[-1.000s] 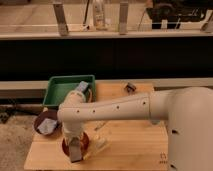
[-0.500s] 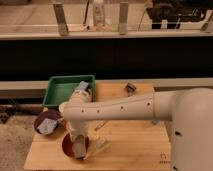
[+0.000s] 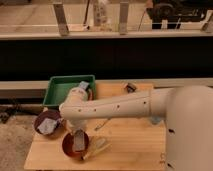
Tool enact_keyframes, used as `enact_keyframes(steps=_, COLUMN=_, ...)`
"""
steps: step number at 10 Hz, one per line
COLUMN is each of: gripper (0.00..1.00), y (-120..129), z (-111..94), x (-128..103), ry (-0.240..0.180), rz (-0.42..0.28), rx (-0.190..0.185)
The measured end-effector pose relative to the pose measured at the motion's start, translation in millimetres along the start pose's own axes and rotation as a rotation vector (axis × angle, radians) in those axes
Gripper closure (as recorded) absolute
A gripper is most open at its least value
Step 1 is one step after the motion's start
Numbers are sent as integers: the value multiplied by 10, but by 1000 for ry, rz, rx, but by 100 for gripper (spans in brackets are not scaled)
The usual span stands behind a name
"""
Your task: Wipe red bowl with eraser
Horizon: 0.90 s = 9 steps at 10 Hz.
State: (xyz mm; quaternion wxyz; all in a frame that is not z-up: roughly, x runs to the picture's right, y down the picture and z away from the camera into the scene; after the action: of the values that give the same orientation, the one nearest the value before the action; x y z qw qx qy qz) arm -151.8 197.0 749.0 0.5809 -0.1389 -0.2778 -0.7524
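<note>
- red bowl (image 3: 69, 149) sits at the front-left corner of the wooden table (image 3: 130, 145), near the front edge.
- eraser (image 3: 79, 142) is inside the red bowl, a bit toward 2 o'clock of the bowl's middle, standing roughly upright against the dark inside.
- gripper (image 3: 78, 133) points straight down over the bowl; the eraser is directly at its 6 o'clock, right at its tip.
- eraser and gripper look to be touching, but whether the gripper is clamped on it or loose cannot be told.
- white arm (image 3: 115, 106) runs in from 3 o'clock, from the big white robot body (image 3: 190, 130), and bends down at the wrist above the bowl.
- pale yellowish strip (image 3: 98, 146) lies on the table just beside the red bowl's rim at 3 o'clock.
- maroon bowl (image 3: 39, 120) sits near the red bowl at 10 o'clock, apart from it, with a pale grey-blue cloth (image 3: 48, 126) inside.
- green tray (image 3: 62, 90) lies at 12 o'clock of the red bowl, at the table's back-left; a bluish-grey block (image 3: 83, 86) sits in its right part, partly behind the wrist.
- small dark object (image 3: 131, 87) lies at the back edge, at 1 o'clock, well apart from the bowl.
</note>
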Motion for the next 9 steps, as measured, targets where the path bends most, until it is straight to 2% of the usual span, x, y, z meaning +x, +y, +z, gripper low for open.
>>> enact_keyframes(steps=3, gripper=100, y=-166, z=48, x=157, ry=56, rz=-51, rx=4)
enact_keyframes(steps=6, gripper=100, y=-358, z=100, x=292, ry=102, rz=-116, rx=41)
enact_keyframes(steps=8, gripper=100, y=-440, z=152, x=311, ry=133, rz=-142, rx=139)
enact_keyframes(steps=9, gripper=100, y=-448, z=165, x=313, ry=140, rz=-150, rx=170)
